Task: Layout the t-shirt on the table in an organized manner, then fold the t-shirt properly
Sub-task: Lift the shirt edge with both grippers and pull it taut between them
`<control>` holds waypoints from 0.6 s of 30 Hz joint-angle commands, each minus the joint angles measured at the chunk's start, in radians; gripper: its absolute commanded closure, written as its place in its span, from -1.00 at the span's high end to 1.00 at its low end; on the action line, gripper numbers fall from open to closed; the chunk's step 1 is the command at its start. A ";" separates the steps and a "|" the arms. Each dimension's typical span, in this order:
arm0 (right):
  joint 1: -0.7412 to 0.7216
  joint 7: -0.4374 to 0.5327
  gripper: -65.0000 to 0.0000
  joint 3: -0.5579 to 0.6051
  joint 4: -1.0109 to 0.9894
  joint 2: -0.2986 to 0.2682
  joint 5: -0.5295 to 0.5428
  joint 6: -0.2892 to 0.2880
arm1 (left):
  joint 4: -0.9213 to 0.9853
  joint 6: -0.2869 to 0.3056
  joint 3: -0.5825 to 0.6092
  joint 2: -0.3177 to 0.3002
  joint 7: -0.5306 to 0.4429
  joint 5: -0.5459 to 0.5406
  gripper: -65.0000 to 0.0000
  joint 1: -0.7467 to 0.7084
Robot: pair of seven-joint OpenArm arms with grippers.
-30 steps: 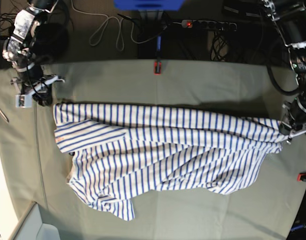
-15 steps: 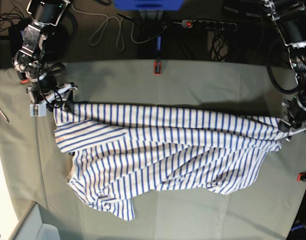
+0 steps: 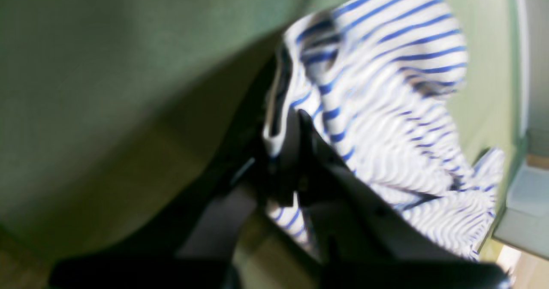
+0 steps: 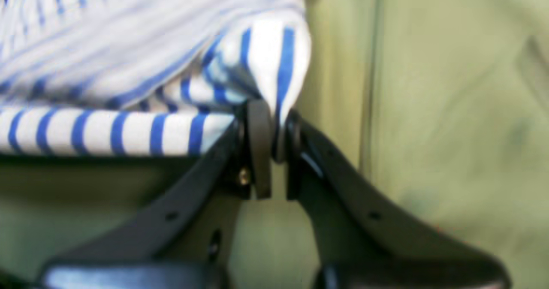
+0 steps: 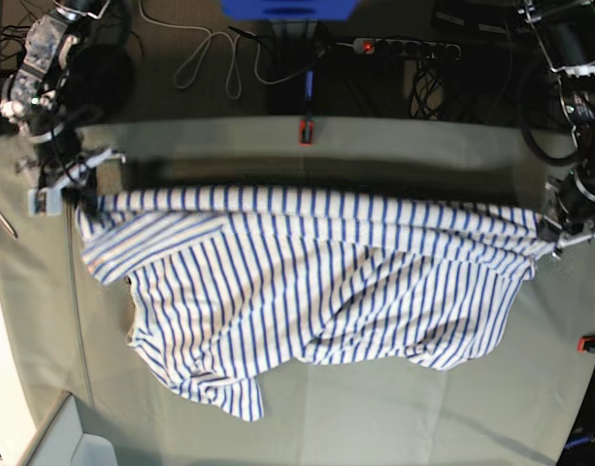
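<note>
Gripping t-shirt [image 5: 307, 282] corners: right hand [image 4: 274, 130] and left hand [image 3: 296, 130], above table [image 5: 394, 427].

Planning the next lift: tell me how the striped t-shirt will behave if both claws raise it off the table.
The t-shirt is probably floppy: between the right claw and left claw, each pinching an edge, it sags in folds. It likely weighs little, since small pinches hold it up. The lower part may drag on the table cloth and bunch rather than slide.

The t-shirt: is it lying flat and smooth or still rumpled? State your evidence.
Rumpled. The t-shirt is stretched between the right hand and left hand, with wrinkles and a bunched lower corner.
</note>
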State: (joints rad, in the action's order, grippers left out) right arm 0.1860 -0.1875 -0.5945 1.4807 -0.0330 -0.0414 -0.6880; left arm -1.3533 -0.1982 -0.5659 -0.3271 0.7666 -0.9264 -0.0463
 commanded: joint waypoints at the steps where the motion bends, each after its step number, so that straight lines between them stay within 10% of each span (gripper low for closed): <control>1: -0.021 0.033 -1.00 -0.003 0.048 -0.011 0.021 -0.010 | -0.039 0.003 -0.006 -0.027 -0.022 -0.010 -1.00 0.023; 9: -0.131 -0.206 -1.00 -0.011 0.166 -0.057 0.019 -0.010 | -0.085 0.003 -0.009 -0.043 0.070 -0.007 -1.00 0.141; 18: 0.019 -0.209 -1.00 -0.040 0.186 -0.041 0.021 -0.010 | -0.085 0.003 -0.012 -0.045 0.066 -0.004 -1.00 0.013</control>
State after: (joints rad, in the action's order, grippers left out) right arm 0.2108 -0.4206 -0.6273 1.6505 -0.0601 -0.0242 -0.6956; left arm -1.4185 -0.1909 -0.5671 -0.3470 0.8585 -0.9257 -0.0517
